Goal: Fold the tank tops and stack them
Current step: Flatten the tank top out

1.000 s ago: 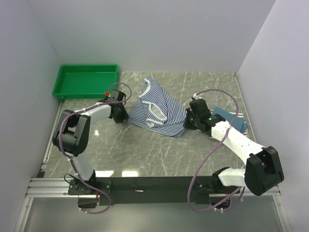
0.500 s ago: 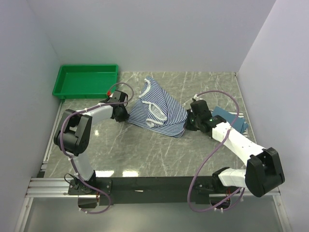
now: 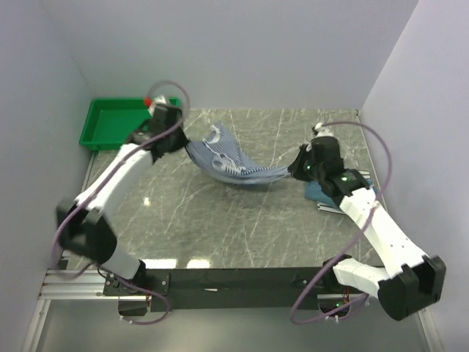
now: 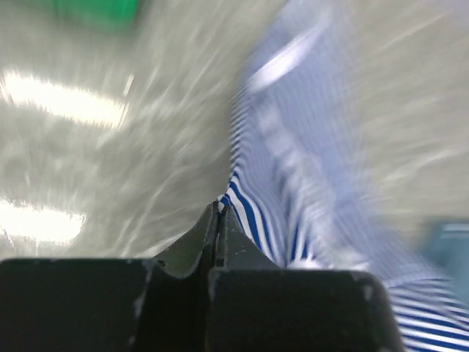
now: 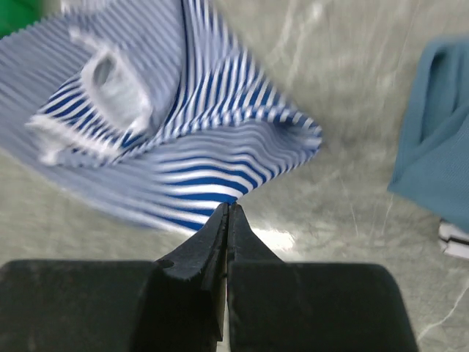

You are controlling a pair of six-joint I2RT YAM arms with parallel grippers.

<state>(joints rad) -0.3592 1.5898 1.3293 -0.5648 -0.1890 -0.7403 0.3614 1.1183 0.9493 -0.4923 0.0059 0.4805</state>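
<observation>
- Three tank tops. The blue-striped top [image 3: 233, 163] sags between both grippers at centre frame. The teal top [image 5: 432, 132] lies at right, with an edge of the white-striped top [image 5: 456, 240] showing beside it.
- One tray [image 3: 102, 125], upper left.
- Left gripper [image 4: 220, 210] is pinched on the blue-striped top's left end, arm stretched toward upper left.
- Right gripper [image 5: 228, 210] is pinched on its right end, arm reaching up from lower right.

Two robot arms, the left arm [image 3: 121, 170] and the right arm [image 3: 385, 235]: white tubular links joined by bulky black cylindrical joint housings [image 3: 79, 232]. A looping mauve cable [image 3: 167, 83] trails along each. Left gripper [image 4: 218, 209] and right gripper [image 5: 227, 209]: matte black tapered fingers on blocky black bodies. Small red cap [image 3: 149, 102] at the left wrist.
</observation>
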